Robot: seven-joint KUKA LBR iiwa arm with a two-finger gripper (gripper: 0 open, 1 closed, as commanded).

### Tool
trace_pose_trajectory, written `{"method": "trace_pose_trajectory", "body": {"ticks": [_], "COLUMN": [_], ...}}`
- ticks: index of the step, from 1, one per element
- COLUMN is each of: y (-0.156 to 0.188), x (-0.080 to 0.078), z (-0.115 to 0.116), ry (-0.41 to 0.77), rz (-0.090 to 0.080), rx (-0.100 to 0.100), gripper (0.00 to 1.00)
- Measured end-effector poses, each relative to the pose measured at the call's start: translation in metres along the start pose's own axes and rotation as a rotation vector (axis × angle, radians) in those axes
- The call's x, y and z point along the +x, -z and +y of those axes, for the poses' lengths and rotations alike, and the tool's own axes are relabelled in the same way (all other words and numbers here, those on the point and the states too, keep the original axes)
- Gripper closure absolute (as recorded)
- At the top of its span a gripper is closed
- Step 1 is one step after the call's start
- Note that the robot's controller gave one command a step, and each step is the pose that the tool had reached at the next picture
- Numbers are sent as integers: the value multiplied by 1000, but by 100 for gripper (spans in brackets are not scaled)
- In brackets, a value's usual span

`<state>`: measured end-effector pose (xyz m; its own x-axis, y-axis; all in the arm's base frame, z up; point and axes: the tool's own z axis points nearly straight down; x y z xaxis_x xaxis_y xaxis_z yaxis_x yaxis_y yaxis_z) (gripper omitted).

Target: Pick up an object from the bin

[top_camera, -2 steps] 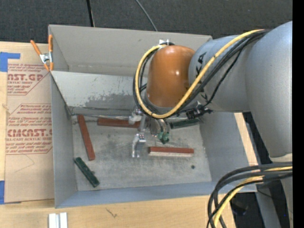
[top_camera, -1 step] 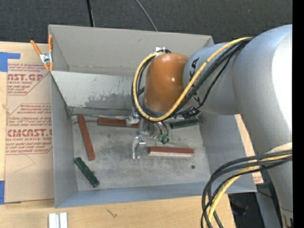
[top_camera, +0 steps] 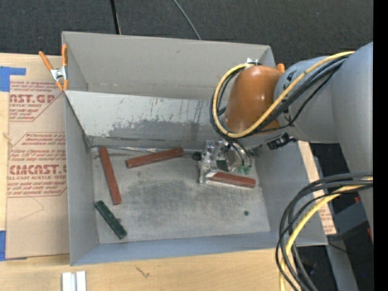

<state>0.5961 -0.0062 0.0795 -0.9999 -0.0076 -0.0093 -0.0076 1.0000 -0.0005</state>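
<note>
Camera view is giving you the grey metal bin [top_camera: 163,105] from above, so you are reading it from its front side. Near the left front corner a dark green bar [top_camera: 110,219] is lying flat on the floor, slanting toward the front wall. Just behind it, near but apart, a reddish-brown stick [top_camera: 110,176] is running almost front to back, close to the left wall. Further right, a second reddish-brown stick [top_camera: 154,157] is lying nearly crosswise at the foot of the back slope. The sloping walls are probably funnelling loose things onto the flat floor, which would explain why all three are sitting low and flat.

Moving right, you are seeing the gripper [top_camera: 217,164] reaching down to the floor beneath the arm's orange cover [top_camera: 251,99], with yellow cables looping round that cover. A third reddish-brown stick [top_camera: 235,180] is lying flat at the tool's foot and sticking out to its right. You are probably looking at the thing to be picked, since the tool is standing over its left end. You cannot tell whether the tool is released or clenched, so you are not counting the stick as held. It appears to be resting on the floor in the right half of the bin.

None of the things in the bin is carrying a label or writing that you can read.
</note>
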Motion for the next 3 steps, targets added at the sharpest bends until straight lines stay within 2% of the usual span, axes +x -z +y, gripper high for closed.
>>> {"method": "trace_pose_trajectory", "body": {"ticks": [1,2,3], "y": [0,32,192], "x": [0,17,13], "z": [0,-4,-27], "ry": [0,229,437], "rz": [0,16,5], "rx": [0,-3,-3], "gripper": [100,100,100]}}
